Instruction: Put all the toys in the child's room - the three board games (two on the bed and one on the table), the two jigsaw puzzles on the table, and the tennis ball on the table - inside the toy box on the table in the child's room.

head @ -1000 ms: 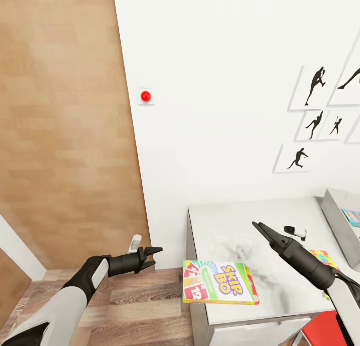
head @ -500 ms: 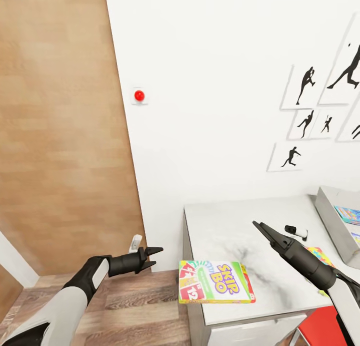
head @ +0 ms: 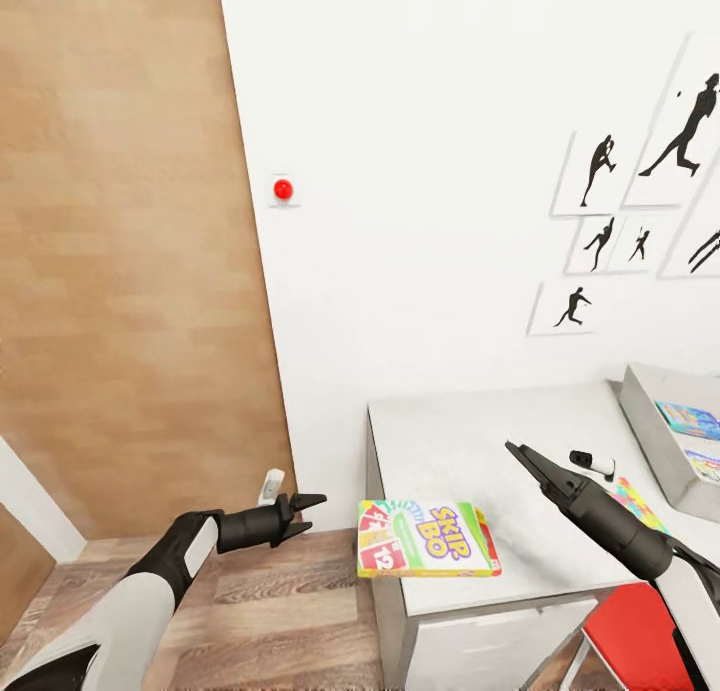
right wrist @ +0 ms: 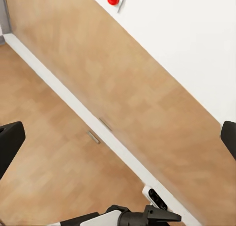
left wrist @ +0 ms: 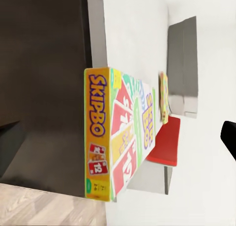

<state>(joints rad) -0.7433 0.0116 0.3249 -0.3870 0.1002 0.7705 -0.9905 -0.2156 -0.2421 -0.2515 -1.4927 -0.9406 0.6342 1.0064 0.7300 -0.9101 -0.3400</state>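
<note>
two grippers were held out in front of the robot, neither with anything between its fingers. the left gripper [head: 312, 511] was seen in the head view with its dark fingers slightly parted, poised over the wood plank floor [head: 280, 611] short of the table's left end and pointed toward it. the right gripper [head: 517, 454] was raised above the table [head: 450, 441]; in the head view its fingers looked nearly together, while in the right wrist view two dark fingertips [right wrist: 10, 137] were seen at opposite edges of the picture, so the jaws were taken to be spread wide, with nothing held.

one board game [head: 428, 553], a white and green box printed with a purple-and-yellow logo, was laid flat at the table's front left corner, jutting past the left edge. in the left wrist view the same box [left wrist: 123, 137] was seen edge-on, overhanging the tabletop. a jigsaw puzzle [head: 636, 499] in bright colours was partly hidden behind the right arm, near the front edge. a small black and white camera [head: 592, 462] was mounted on the right arm. the toy box [head: 650, 421] was placed at the table's right end, with colourful flat items [head: 686, 418] inside. a red chair seat [head: 640, 636] was seen below the front edge. black silhouette pictures [head: 600, 171] and a red button [head: 284, 189] were fixed on the white wall, beside a wooden door [head: 120, 251].
</note>
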